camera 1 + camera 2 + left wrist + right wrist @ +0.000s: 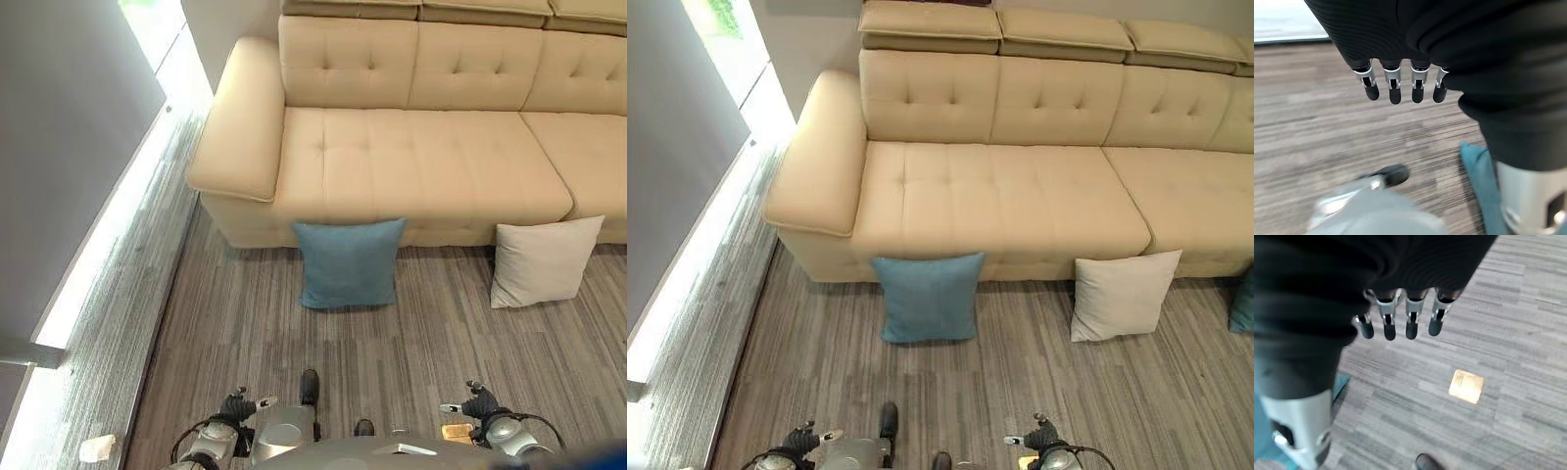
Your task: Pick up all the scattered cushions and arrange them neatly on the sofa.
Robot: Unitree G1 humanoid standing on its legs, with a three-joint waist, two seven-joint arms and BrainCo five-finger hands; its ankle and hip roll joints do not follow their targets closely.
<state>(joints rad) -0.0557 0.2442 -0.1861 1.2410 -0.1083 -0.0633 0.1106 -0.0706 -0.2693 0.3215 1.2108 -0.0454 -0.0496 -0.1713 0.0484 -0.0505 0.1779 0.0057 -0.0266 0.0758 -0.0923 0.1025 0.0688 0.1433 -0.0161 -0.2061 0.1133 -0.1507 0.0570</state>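
Against the front of the beige sofa (421, 157), a blue cushion (350, 262) and a white cushion (544, 259) stand propped on the grey striped floor (294, 333), well apart. At the right edge, a second blue cushion (1243, 302) is cut off. Both hands hang low: left hand (1396, 83) and right hand (1400, 318), fingers relaxed, holding nothing. A brass floor plate (1466, 386) lies near the right hand. No writing is legible.

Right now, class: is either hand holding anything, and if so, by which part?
Nothing is held. The left hand and right hand hang over bare floor, fingers straight. The blue cushion and white cushion lean against the sofa.
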